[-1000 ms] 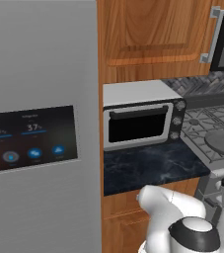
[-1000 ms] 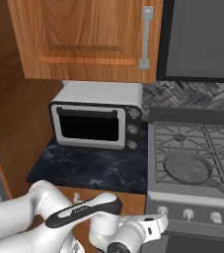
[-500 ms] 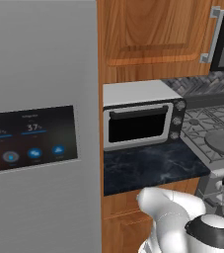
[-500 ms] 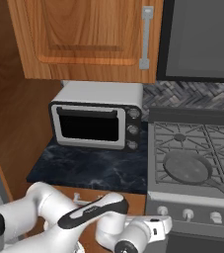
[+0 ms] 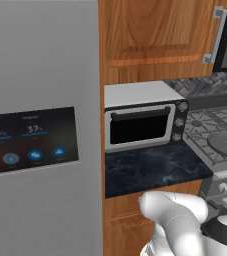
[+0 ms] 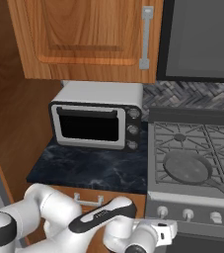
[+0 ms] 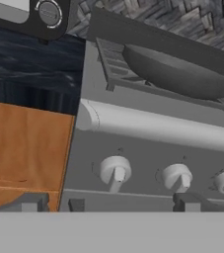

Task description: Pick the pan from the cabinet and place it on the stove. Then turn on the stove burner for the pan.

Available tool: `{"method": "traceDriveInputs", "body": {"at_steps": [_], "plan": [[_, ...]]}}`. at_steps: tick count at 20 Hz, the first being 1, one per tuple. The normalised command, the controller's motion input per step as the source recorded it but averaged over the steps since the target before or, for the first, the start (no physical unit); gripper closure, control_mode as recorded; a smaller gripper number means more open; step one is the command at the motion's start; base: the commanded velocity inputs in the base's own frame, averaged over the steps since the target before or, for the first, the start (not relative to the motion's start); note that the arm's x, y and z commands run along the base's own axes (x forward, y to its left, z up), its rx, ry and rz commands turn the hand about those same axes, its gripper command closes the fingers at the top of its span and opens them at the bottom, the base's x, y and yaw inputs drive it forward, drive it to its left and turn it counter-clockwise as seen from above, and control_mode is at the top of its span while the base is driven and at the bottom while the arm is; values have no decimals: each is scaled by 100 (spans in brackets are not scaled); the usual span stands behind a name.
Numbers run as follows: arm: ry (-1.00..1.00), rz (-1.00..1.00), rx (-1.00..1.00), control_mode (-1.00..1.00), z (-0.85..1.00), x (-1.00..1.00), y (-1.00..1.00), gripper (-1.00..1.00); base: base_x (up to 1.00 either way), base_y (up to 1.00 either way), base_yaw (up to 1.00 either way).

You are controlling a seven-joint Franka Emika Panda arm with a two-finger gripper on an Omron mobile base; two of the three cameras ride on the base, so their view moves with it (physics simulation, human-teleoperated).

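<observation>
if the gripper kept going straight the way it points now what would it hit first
Probably the stove's front panel, around the leftmost knob; the open gripper faces it, though depth is unclear.

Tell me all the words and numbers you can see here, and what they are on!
"0" with a tiny sign after it, maybe "%": on the left of the fridge's dark screen.
"37" with a tiny sign: beside it on that screen.
Small words above both numbers: too blurred to read.
Round blue buttons below: pictures, no words.
Toaster oven and stove knobs: no readable marks.

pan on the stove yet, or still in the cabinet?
On the stove. The pan sits flat on the front left grate of the stove, above the knobs; the cabinet door is shut.
</observation>
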Motion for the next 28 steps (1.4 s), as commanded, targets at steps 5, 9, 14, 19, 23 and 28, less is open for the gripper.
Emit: {"method": "traceDriveInputs", "body": {"at_steps": [5, 9, 14, 19, 23, 28], "plan": [[-1, 0, 1, -100, -6, 1, 1, -100, 0, 0, 0], [-1, 0, 0, -100, -5, 3, 5, -100, 0, 0, 0], [0, 0, 0, -100, -7, 8, 9, -100, 0, 0, 0], [0, 0, 0, -100, -3, 14, 1, -100, 0, 0, 0], [0, 0, 0, -100, -4, 17, 0, -100, 0, 0, 0], [-1, 0, 0, -100, -6, 12, 0, -100, 0, 0, 0]]}}
